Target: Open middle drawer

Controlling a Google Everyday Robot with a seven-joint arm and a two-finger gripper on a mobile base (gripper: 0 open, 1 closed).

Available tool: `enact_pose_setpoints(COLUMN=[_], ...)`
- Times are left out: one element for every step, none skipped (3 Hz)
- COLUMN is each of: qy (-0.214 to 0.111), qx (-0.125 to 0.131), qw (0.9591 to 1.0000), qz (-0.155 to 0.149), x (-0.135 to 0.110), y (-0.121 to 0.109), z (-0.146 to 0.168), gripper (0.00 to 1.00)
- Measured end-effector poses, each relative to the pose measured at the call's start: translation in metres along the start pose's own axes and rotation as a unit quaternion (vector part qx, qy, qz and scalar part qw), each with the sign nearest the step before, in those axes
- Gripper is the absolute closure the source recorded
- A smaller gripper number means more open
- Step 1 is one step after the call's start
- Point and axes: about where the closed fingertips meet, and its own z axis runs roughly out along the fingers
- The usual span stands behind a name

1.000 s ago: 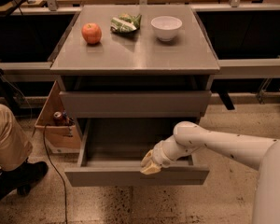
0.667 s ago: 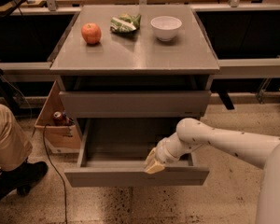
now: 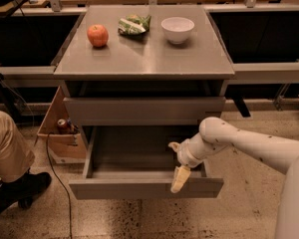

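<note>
The grey cabinet (image 3: 144,59) has a partly open drawer under its top. Below it the middle drawer (image 3: 124,188) stands pulled far out toward me, showing its wide shallow grey tray (image 3: 134,151), which holds nothing. My gripper (image 3: 180,173) is at the drawer's front right, reaching over the top edge of the drawer front, with its pale tip hanging down across that front. My white arm (image 3: 249,146) comes in from the right. Any drawer below the open one is hidden.
On the cabinet top lie a red apple (image 3: 97,35), a green chip bag (image 3: 133,25) and a white bowl (image 3: 178,29). A person's leg and shoe (image 3: 10,158) are at the left. A cardboard box (image 3: 57,138) with a can stands beside the cabinet. A cable (image 3: 57,183) runs along the floor.
My gripper and forearm have shifted a little to the right along the drawer's front edge. The drawer stays pulled out about as far as before.
</note>
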Motion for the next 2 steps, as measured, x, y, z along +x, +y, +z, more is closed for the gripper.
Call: enact_pose_setpoints(qy=[0.006, 0.014], qx=[0.006, 0.016], qw=[0.9999, 0.9993], qz=[0.014, 0.031], x=[0.020, 0.040], y=[-0.011, -0.021], z=[-0.004, -0.010], gripper=[0.18, 0.43])
